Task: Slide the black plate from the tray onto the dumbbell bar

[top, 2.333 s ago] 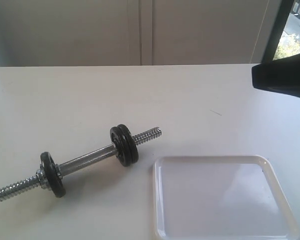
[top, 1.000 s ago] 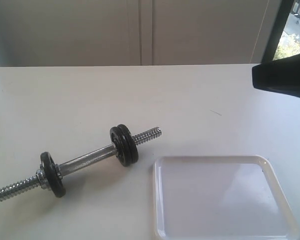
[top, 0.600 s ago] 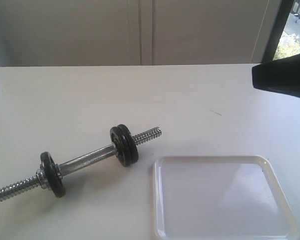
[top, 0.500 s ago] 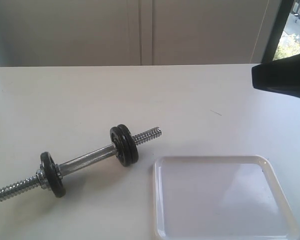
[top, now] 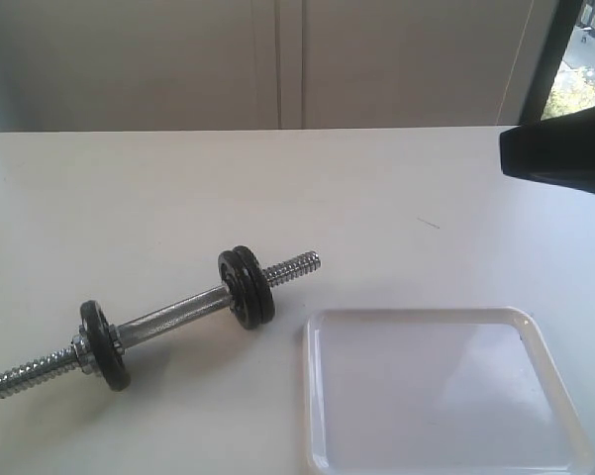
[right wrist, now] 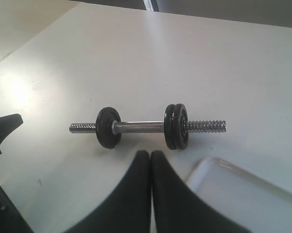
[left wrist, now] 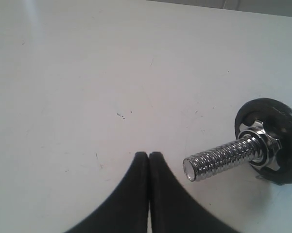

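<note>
- Only the left claw has moved: the dumbbell bar (top: 173,319) lies on the counter (top: 277,188), with the tray (top: 416,317) beside it bare.
- The black plate (top: 252,292) apparently sits on the bar already, so the task looks done.
- The left claw (left wrist: 148,156) and right claw (right wrist: 150,154) are both closed and empty.

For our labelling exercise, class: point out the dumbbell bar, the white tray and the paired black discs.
dumbbell bar (top: 173,316), exterior view, smooth middle of the rod.
white tray (top: 426,396), exterior view, bare middle of its floor.
paired black discs (right wrist: 177,126), right wrist view, on their rims.
</note>
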Controlling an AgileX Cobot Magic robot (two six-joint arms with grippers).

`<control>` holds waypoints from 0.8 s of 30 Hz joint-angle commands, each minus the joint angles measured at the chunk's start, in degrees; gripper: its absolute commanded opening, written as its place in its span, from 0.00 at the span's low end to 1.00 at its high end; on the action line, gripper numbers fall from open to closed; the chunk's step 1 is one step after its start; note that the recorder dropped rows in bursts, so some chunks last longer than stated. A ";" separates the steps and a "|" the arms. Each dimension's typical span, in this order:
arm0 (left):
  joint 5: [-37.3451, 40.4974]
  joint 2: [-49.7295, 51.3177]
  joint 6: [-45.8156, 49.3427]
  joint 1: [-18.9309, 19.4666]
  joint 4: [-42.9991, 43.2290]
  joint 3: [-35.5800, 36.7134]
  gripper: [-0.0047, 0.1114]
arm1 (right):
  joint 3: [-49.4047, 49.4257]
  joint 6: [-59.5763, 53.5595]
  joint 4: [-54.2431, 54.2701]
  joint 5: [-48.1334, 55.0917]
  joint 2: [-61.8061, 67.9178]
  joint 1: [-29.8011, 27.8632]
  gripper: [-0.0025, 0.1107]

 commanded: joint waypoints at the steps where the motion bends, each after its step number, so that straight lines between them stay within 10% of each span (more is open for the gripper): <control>1: -0.30 -0.29 -0.32 0.13 -0.61 0.20 0.04 | 0.31 0.06 0.35 0.06 -0.32 -0.34 0.02; 24: -0.30 -0.29 -0.32 0.13 -0.61 0.20 0.04 | 0.17 0.06 0.17 -0.24 -33.75 -0.34 0.02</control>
